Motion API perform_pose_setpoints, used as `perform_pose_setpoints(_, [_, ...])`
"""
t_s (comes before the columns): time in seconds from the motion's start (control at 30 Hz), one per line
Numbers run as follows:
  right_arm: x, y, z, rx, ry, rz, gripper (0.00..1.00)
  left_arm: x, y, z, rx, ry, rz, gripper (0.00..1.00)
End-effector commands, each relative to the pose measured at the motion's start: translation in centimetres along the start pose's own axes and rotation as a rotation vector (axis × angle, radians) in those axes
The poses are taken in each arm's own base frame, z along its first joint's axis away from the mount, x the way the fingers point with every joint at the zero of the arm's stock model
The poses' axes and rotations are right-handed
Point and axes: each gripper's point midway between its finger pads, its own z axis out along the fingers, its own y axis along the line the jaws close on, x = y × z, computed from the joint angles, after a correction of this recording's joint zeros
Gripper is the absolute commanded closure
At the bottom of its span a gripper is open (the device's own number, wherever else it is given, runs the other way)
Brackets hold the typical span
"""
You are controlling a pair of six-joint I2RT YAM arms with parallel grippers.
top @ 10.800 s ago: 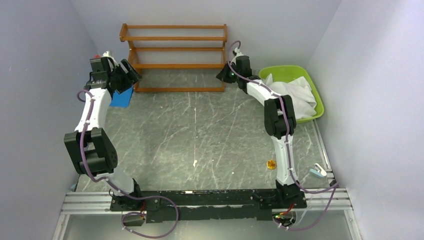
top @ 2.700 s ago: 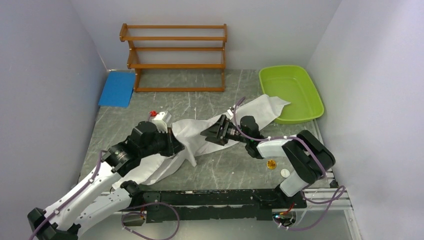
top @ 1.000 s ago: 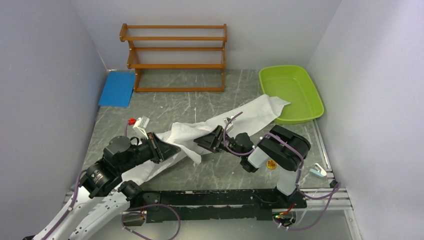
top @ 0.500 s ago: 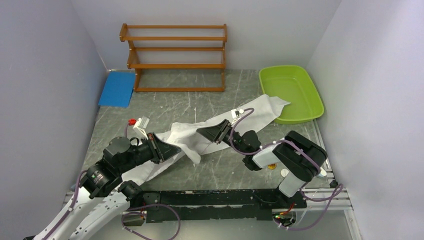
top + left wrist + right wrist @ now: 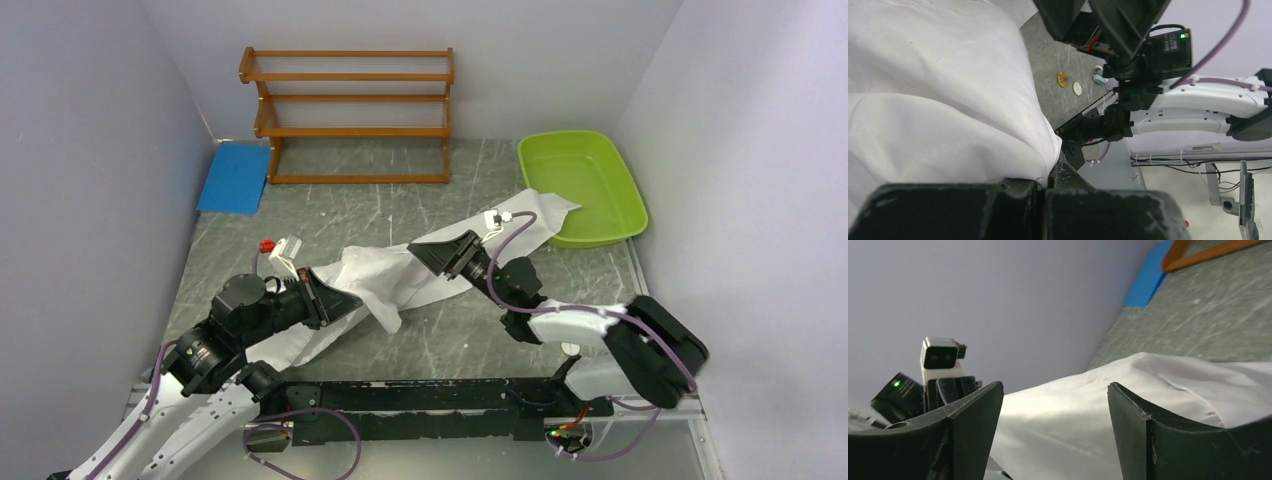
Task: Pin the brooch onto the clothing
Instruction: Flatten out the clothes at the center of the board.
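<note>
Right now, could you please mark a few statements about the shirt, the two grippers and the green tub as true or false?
1. The left gripper is shut on the shirt. True.
2. The right gripper is clamped shut. False: it stands wide open.
3. The shirt lies inside the green tub. False: it lies across the table, and the tub is empty.
4. A small yellow disc lies on bare table, off the shirt. True.
</note>
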Motion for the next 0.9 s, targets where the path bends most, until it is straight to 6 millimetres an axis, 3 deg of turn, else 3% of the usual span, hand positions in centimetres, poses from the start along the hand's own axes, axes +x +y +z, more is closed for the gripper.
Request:
perform_pose_setpoints(0.0, [-1.4,-4.1,-1.8,0.300,-0.017,-0.097,0.17,-1.3,-1.2,-0.7,0.021,-0.041,0.043,0.97])
perform_pose_setpoints(0.07, [-1.3,-5.9,-3.0,0.442,0.020,-0.130,0.15,-1.1,-1.0,-0.7,0.015,-0.034,0.054,0.97])
perform_pose_setpoints(0.17, [-1.8,-6.7,-4.1,0.538,0.032,-0.142,0.12,-1.0,-0.7,-0.6,0.001,-0.025,0.064,0.97])
perform_pose_setpoints(0.27, [-1.0,-6.9,-4.4,0.567,0.081,-0.100,0.12,-0.9,-0.5,-0.6,-0.008,-0.020,0.076,0.97])
perform_pose_setpoints(0.53, [3.7,-5.8,-2.8,0.444,0.249,0.136,0.17,-1.0,-0.4,-0.5,-0.009,-0.025,0.083,0.97])
perform_pose_setpoints(0.87, [3.6,-5.0,1.0,0.303,0.218,0.160,0.17,-0.9,-0.5,-0.3,0.005,-0.024,0.074,0.97])
